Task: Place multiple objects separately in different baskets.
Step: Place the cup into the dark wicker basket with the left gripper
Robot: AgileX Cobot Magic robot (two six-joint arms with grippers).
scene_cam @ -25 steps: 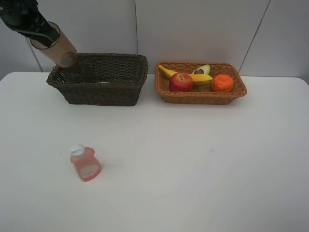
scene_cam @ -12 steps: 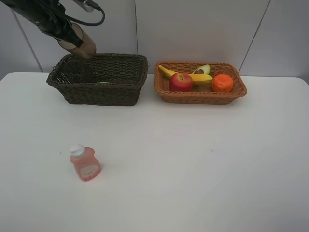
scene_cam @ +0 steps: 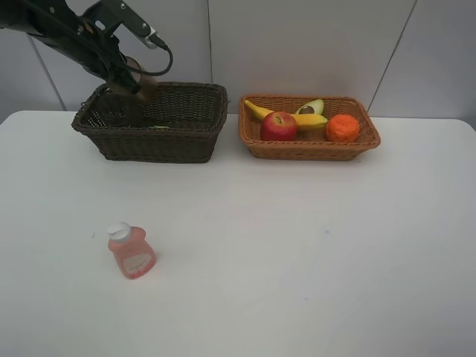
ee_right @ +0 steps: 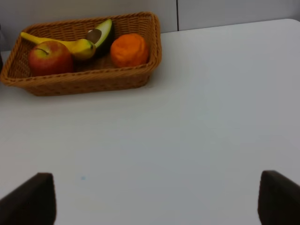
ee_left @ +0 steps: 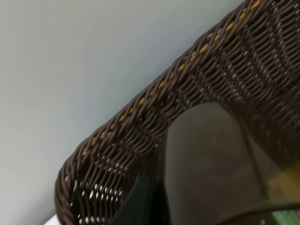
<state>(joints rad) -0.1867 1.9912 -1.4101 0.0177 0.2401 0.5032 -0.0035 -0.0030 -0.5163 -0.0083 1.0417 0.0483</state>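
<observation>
brownish cup (scene_cam: 143, 79) in left tool (scene_cam: 132, 83) over dark basket (scene_cam: 152, 137).

Dark brown basket (scene_cam: 155, 123): deep, rectangular, upright; the left pincer (scene_cam: 141, 88) hangs over its rear left corner, clamped on a translucent brownish cup (scene_cam: 140, 78) tilted into the opening. Light tan basket (scene_cam: 309, 128): shallower, well to the pincer's right, holding a yellow banana (scene_cam: 286, 117), red apple (scene_cam: 279, 126), halved avocado (scene_cam: 311, 108) with pit showing, and orange tangerine (scene_cam: 342, 128). Pink bottle (scene_cam: 131, 251) with white cap stands upright on the worktop, well in front of the pincer.
</observation>
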